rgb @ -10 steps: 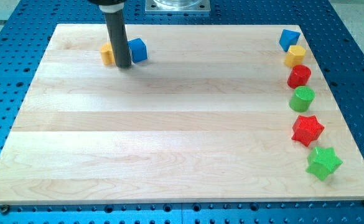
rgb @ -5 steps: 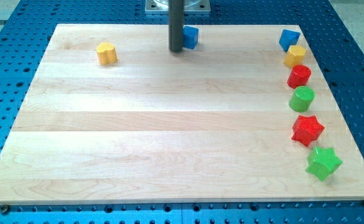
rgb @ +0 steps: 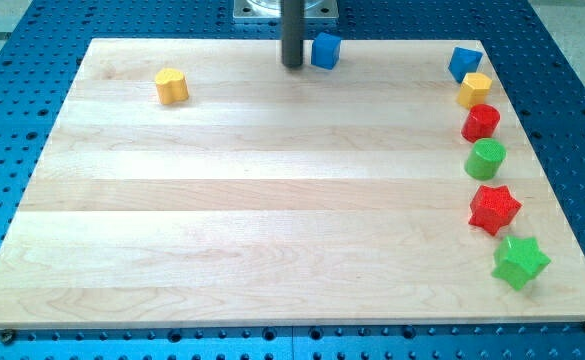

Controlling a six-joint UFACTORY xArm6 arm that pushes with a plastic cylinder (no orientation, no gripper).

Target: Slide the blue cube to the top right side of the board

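The blue cube (rgb: 324, 50) sits near the top edge of the wooden board (rgb: 272, 200), a little right of the middle. My tip (rgb: 292, 65) stands just to the cube's left, a small gap away or barely touching it. The rod rises straight up out of the view's top.
A second blue block (rgb: 464, 63) lies at the top right corner, heading a column down the right edge: yellow block (rgb: 474, 89), red block (rgb: 480, 122), green cylinder (rgb: 486, 159), red star (rgb: 494, 208), green star (rgb: 520, 262). A yellow heart-like block (rgb: 172, 86) lies at top left.
My tip has moved right and up from beside the yellow block, pushing the blue cube rightward along the top edge. The yellow block stayed at top left.
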